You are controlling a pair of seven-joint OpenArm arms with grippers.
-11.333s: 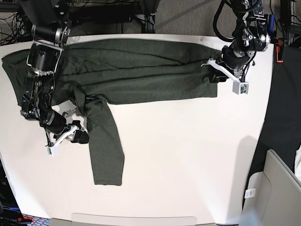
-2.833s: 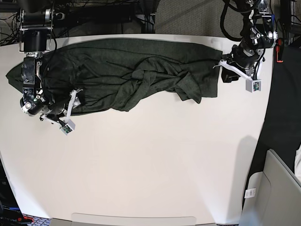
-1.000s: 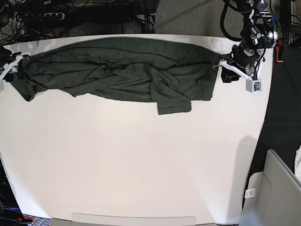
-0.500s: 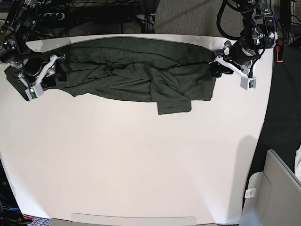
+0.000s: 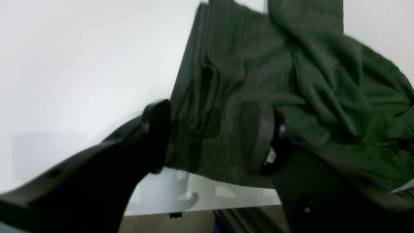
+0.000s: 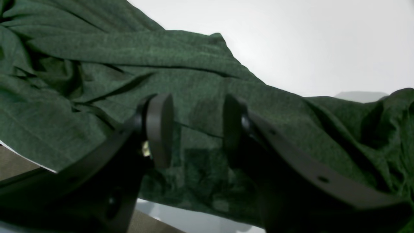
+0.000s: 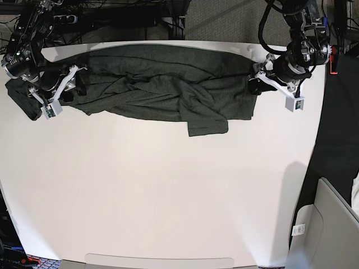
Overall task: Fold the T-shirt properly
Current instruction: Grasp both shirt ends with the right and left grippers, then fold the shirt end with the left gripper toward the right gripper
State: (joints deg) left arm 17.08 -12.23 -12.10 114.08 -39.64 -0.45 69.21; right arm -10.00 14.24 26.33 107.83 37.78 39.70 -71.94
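I have the shirt (image 7: 162, 89) lying in a long band along the far edge of the surface (image 7: 168, 196), bunched and twisted through the middle, with one loose flap hanging toward me near the centre-right. It is nowhere near flat, so I judge the fold proper has not begun.

My left fingers (image 5: 207, 136) stand wide apart over the hem end of the shirt, one pad on either side of a ridge of cloth, holding nothing. My right fingers (image 6: 194, 129) are partly open above the crumpled fabric at the other end, also with nothing between them that I can see pinched.

What worries me:

- On the left, the ridge looks like several layers stacked at the hem. If I close there I may catch only the top layer, or all of them, and a pull would drag the bundle instead of spreading it.
- The hem sits right at the far edge of the surface. A careless tug outward could slide cloth off the back.
- On the right, the folds are deep and shadowed; I cannot tell which layer is shoulder and which is sleeve. A grab there may tighten the twist in the middle.
- Pulling both ends unevenly would skew the band.
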